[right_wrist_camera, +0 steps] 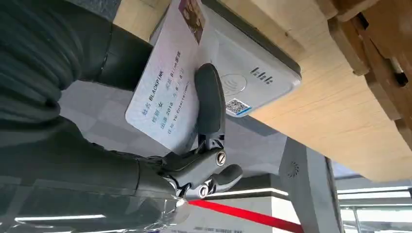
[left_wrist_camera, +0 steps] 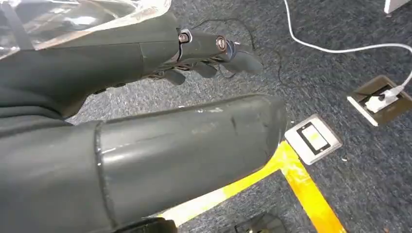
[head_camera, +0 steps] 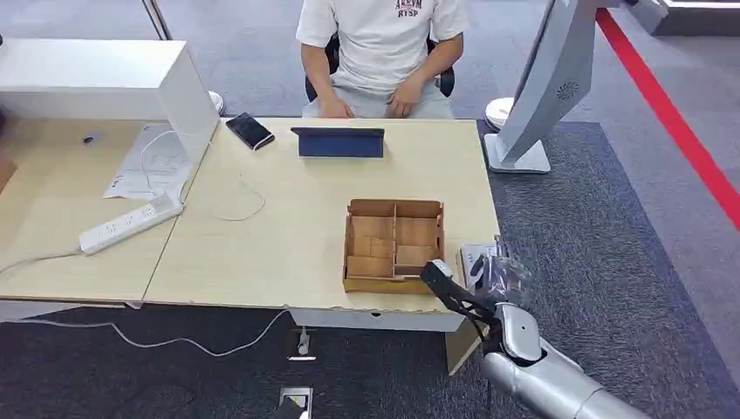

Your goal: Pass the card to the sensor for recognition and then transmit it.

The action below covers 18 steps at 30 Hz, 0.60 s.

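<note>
The card sits pinched in the right hand, one dark finger laid across its face, and it's held just over the white sensor at the table's near right corner. I can read "BLACKPINK" on the card, with smaller lines of print I can't make out and a small photo at one end. The sensor carries a wave-shaped contactless mark and a QR sticker near its edge. In the head view the right hand hovers just beside the wooden compartment box, which stands right next to the sensor. Further out on the table: a dark tablet propped up, a phone, a white power strip with its cable. A person in a white T-shirt sits at the far side. The left hand hangs over the grey carpet, fingers held out nearly straight and empty, above yellow floor tape and a floor socket.
</note>
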Each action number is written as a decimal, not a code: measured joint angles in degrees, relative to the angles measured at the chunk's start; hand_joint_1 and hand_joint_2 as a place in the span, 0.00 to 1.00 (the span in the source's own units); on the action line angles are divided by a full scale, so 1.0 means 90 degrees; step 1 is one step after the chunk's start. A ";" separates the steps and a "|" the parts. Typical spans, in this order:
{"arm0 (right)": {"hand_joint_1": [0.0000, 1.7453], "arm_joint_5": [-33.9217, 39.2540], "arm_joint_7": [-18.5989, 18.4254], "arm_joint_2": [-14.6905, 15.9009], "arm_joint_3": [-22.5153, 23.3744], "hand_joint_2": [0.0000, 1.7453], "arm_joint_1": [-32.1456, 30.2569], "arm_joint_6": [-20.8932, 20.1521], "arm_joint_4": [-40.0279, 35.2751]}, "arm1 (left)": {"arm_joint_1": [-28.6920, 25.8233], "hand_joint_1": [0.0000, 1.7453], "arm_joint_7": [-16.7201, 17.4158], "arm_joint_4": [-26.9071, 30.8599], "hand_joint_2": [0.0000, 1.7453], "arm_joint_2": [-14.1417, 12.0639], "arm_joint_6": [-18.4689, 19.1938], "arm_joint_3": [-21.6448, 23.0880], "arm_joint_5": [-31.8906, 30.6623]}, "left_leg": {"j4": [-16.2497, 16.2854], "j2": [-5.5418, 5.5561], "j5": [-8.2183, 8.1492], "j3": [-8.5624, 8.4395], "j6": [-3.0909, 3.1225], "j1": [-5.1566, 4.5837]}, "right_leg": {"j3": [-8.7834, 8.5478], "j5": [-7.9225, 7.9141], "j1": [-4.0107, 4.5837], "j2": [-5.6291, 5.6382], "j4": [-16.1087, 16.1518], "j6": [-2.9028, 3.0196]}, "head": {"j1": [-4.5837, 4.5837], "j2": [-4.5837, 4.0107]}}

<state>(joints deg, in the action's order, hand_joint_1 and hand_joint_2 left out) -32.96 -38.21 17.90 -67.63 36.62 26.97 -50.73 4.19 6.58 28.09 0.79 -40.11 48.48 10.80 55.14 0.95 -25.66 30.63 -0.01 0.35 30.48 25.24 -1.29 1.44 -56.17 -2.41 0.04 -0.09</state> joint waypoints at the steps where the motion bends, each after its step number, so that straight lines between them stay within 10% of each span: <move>1: 1.00 0.0012 0.0014 -0.0010 -0.0010 1.00 0.0002 0.0000 0.0012 | -0.0015 0.00 -0.0002 0.0000 0.00 0.0002 0.0000 -0.0014 0.0002 | 0.0000 0.0000 0.0000 0.0000 0.0000 0.0000 | 0.0000 0.0000 0.0000 0.0000 0.0000 0.0000 | 0.0002 0.0000; 18: 1.00 0.0226 0.0209 -0.0163 -0.0138 1.00 -0.0088 0.0005 0.0279 | -0.0138 0.00 -0.0070 0.0000 0.00 0.0041 0.0000 -0.0274 -0.0024 | 0.0000 0.0000 0.0000 -0.0001 0.0000 -0.0001 | -0.0001 0.0000 -0.0001 0.0000 0.0000 0.0000 | 0.0000 0.0000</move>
<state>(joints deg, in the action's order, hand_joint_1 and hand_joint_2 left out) -30.93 -36.33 16.44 -68.87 35.82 27.01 -48.22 2.95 5.95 28.09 1.16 -40.11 46.01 10.58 55.14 0.95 -25.66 30.62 -0.01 0.35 30.47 25.24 -1.30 1.44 -56.17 -2.41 0.04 -0.09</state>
